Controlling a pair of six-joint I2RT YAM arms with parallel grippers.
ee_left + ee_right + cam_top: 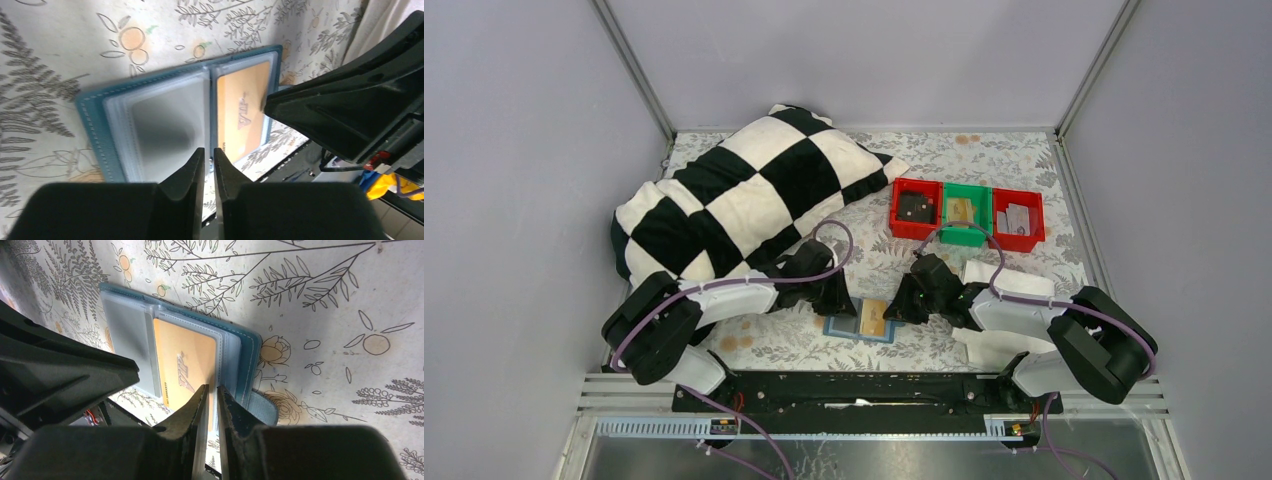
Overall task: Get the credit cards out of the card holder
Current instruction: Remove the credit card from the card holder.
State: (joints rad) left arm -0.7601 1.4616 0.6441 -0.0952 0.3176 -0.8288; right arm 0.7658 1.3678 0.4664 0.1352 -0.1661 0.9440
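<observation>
The card holder (861, 326) is lying open and flat on the floral tablecloth (984, 160), just beyond the middle of the base rail, with an orange card (873, 317) showing through the clear sleeve of its right half. Both arms are folding inward toward it. The left arm is bending its elbow out to the left and running its forearm rightward, so that the left gripper (840, 302) is pointing down at the holder's left side. The right arm is mirroring this, elbow out to the right, with the right gripper (906, 304) tilting down at the holder's right side. In the left wrist view the left fingers (196, 165) are standing almost pressed together, a thin slit between them, at the near edge by the central fold. The right fingers (199, 399) are likewise nearly together, their tips meeting the orange card's edge; whether either pair is actually pinching a sleeve or card cannot be told.
</observation>
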